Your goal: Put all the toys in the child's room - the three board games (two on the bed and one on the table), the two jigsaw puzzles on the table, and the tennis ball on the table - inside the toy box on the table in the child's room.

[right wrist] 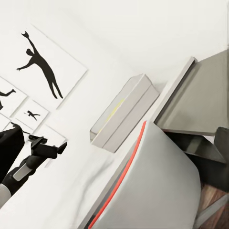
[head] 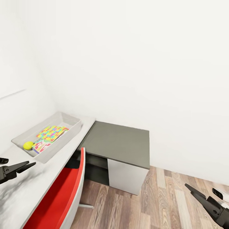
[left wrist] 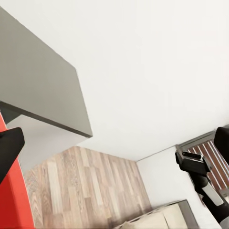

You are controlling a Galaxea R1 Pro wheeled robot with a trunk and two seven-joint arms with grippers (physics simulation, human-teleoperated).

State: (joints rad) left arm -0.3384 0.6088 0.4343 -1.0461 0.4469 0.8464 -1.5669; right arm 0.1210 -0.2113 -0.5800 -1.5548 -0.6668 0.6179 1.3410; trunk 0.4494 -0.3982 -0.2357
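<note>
The toy box (head: 47,135) is sitting on the pale surface (head: 19,187), pushed back toward the wall, probably so that it stays steady while things are dropped in. Inside it a jigsaw puzzle (head: 52,132) is lying flat on top of another flat printed piece (head: 42,146), of which only the near corner is peeking out; whether that is a board game or the second puzzle is hard to tell. The tennis ball (head: 28,145) is resting in the box's near corner, touching that lower piece and held there by the flared wall. So part of the tidying appears done, and the games from the bed seem to be outstanding.

The left tool (head: 27,166) is hovering over the surface just short of the toy box, its dark fingers pointing at the box and standing wide apart with nothing between them. The right tool (head: 195,193) is hanging well away from the box, over the wood-plank floor (head: 165,197); its fingers look spread wide and empty too.

A red-lined chair (head: 60,197) is standing tucked against the surface, just beside the box's near side, and is crowding any approach from there. Beyond the box, the lower dark-grey section (head: 121,143) is carrying nothing. In the right wrist view, black silhouette pictures (right wrist: 43,71) are hanging on the wall behind the box.
</note>
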